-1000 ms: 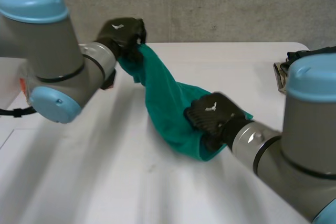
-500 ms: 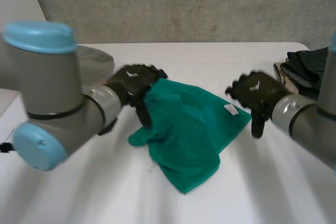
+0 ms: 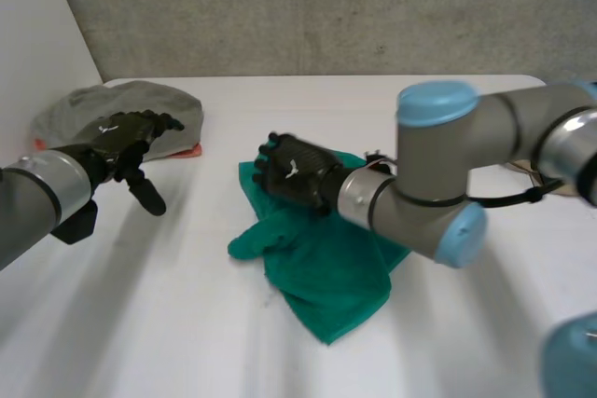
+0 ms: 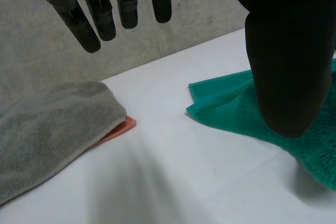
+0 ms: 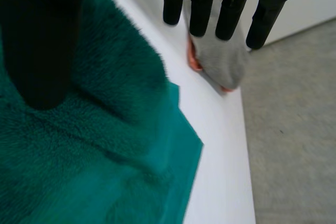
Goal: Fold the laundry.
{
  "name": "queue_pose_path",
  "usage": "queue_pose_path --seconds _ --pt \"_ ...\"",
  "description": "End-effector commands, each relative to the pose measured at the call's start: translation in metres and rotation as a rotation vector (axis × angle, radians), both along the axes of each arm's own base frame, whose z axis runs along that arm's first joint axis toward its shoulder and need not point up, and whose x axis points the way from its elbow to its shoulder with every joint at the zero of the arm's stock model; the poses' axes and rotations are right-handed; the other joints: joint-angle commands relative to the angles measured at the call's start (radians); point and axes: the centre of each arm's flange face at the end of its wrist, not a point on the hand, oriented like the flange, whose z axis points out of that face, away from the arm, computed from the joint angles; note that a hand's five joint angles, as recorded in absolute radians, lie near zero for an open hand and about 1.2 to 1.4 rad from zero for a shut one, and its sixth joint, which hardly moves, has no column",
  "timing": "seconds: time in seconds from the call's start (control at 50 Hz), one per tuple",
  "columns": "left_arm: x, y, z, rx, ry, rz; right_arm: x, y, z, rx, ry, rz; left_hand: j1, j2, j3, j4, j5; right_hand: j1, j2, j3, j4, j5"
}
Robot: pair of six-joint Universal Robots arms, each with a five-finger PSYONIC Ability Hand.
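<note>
A green towel point(image 3: 326, 267) lies crumpled on the white table point(image 3: 187, 323), also visible as the towel point(image 4: 310, 140) beyond my left thumb and the towel point(image 5: 94, 156) under my right palm. My right hand point(image 3: 291, 171) hovers over the towel's far left part, fingers straight and holding nothing. Off to the left of the towel, my left hand point(image 3: 126, 142) hangs open above the table with nothing in it. In the wrist views the left fingers point(image 4: 105, 9) and the right fingers point(image 5: 220, 3) are spread and straight.
A folded grey cloth point(image 3: 112, 109) rests on an orange one point(image 3: 189, 149) at the table's far left; the grey cloth point(image 4: 47, 124) and its orange layer point(image 4: 122, 128) lie past my left fingers. A grey wall stands behind the table.
Both hands have let go of the green towel, which dropped onto the table. My left hand drew away to the left; my right hand swung over the towel's far left part.
</note>
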Motion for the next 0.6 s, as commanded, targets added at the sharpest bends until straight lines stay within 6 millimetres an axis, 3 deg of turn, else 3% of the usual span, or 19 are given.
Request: queue_pose_path --seconds 0.02,0.06,0.08,0.1,0.14,0.22,0.32,0.4,0.48,0.6 --pt "0.007 -0.006 -0.005 -0.002 0.015 -0.001 0.026 -0.011 -0.034 -0.108 0.026 0.038 -0.026 -0.032 -0.035 -0.024 -0.051 0.587 0.587 0.58 0.584 0.576" --pt "0.007 -0.008 -0.005 -0.01 0.018 -0.004 0.028 -0.013 -0.032 -0.114 0.017 0.028 -0.026 -0.032 -0.035 -0.024 -0.051 0.74 0.74 0.733 0.737 0.729" --pt "0.007 -0.011 -0.007 -0.011 0.018 -0.004 0.028 -0.015 -0.028 -0.109 0.008 0.013 -0.026 -0.032 -0.035 -0.024 -0.051 0.973 0.973 0.967 0.97 0.962" --pt "0.007 -0.012 -0.007 -0.015 0.017 -0.004 0.027 -0.016 -0.025 -0.108 0.001 0.006 -0.026 -0.032 -0.035 -0.024 -0.051 1.054 1.054 1.048 1.051 1.043" --pt "0.007 -0.016 -0.008 -0.021 0.015 -0.004 0.026 -0.018 -0.014 -0.108 -0.019 -0.008 -0.026 -0.032 -0.035 -0.024 -0.051 1.055 1.055 1.049 1.052 1.044" --pt "0.002 -0.027 -0.01 -0.039 0.019 -0.013 0.017 -0.02 0.027 -0.079 -0.095 -0.047 -0.026 -0.032 -0.035 -0.024 -0.051 1.055 1.055 1.049 1.052 1.044" --pt "-0.009 -0.047 -0.019 -0.048 0.02 -0.035 -0.008 -0.011 0.106 -0.018 -0.273 -0.117 -0.026 -0.032 -0.035 -0.024 -0.051 1.055 1.055 1.049 1.052 1.044" --pt "-0.023 -0.061 -0.033 -0.034 0.021 -0.063 -0.026 0.003 0.148 -0.005 -0.386 -0.162 -0.026 -0.032 -0.035 -0.024 -0.051 1.055 1.055 1.049 1.052 1.044" --pt "-0.042 -0.073 -0.05 -0.021 0.024 -0.103 -0.039 0.017 0.177 -0.039 -0.482 -0.195 -0.026 -0.032 -0.035 -0.024 -0.051 1.055 1.055 1.049 1.052 1.044" --pt "-0.077 -0.075 -0.058 -0.015 0.085 -0.158 -0.053 0.034 0.197 -0.074 -0.543 -0.211 -0.026 -0.032 -0.035 -0.024 -0.051 1.055 1.055 1.049 1.052 1.044"
